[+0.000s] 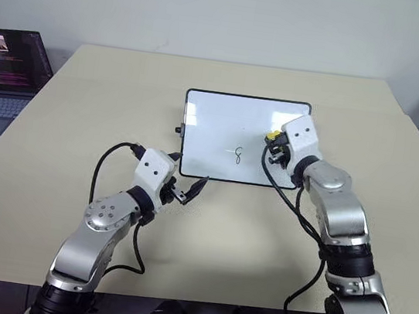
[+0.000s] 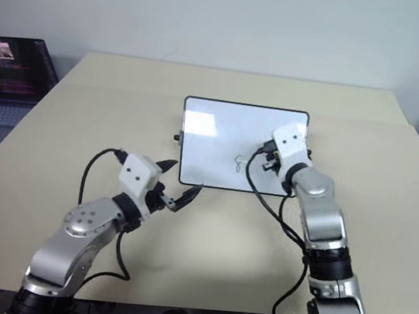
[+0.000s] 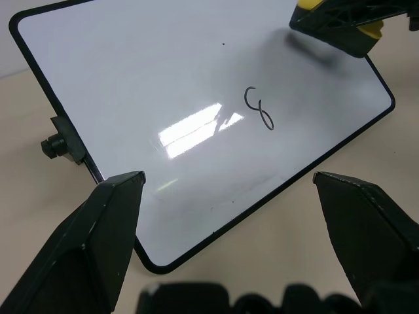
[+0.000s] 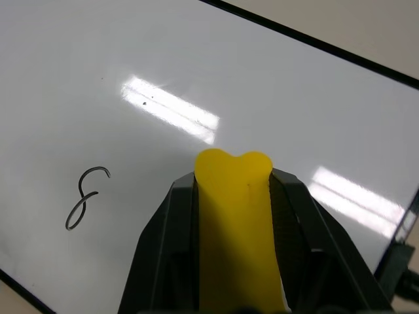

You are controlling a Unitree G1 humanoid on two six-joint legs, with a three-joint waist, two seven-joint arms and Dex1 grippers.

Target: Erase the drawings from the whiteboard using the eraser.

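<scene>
The whiteboard (image 1: pixel 222 124) stands tilted on the table's middle, black-framed with a knob (image 3: pixel 55 145) at its side. One drawing (image 1: pixel 238 156), a thin dark "8", remains near the board's front edge. My right gripper (image 1: pixel 274 145) is shut on the yellow eraser (image 4: pixel 234 222) and hovers over the board's right part, to the right of the "8" (image 4: pixel 85 199). The left gripper (image 2: pixel 181 180) stands open at the board's front left corner, its fingers (image 3: pixel 98 235) spread wide with nothing between them.
An open laptop (image 1: pixel 1 81) sits at the table's far left edge. Beige tabletop (image 1: pixel 125 90) surrounds the board on all sides. Black cables (image 1: pixel 289 199) hang from both wrists above the table.
</scene>
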